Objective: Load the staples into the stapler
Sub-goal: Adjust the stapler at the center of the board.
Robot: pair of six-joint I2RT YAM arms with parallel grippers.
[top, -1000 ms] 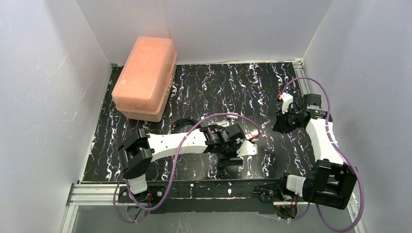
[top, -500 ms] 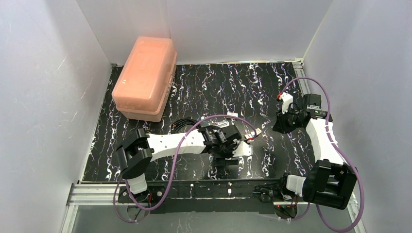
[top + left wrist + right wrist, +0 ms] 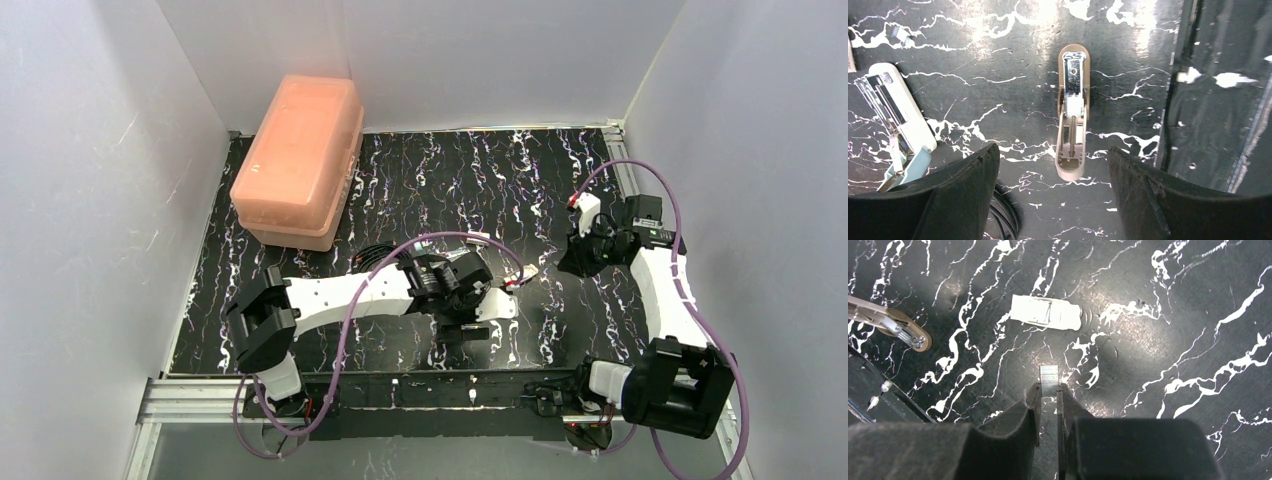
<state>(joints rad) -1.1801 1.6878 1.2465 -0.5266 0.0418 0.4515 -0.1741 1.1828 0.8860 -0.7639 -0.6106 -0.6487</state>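
The stapler (image 3: 910, 125) lies opened at the left of the left wrist view, a pale white and light-blue body with its silver channel showing. My left gripper (image 3: 1052, 150) is open and empty above the table, over a tan oblong piece (image 3: 1073, 112) with silver metal inside. My right gripper (image 3: 1049, 387) is shut on the staples (image 3: 1049, 376), a short silvery strip sticking out past the fingertips well above the table. In the top view the right gripper (image 3: 577, 260) hangs at the right of the table, right of the tan piece (image 3: 527, 271).
A small white block (image 3: 1045, 312) lies beyond the staples, and the tan piece (image 3: 903, 332) shows at the left of the right wrist view. A large pink lidded box (image 3: 298, 160) stands at the back left. The black rail (image 3: 1218, 100) of the near edge runs along my left gripper's right side.
My left arm has drawn its gripper a little to the left. The right arm has barely shifted and still holds the staples.
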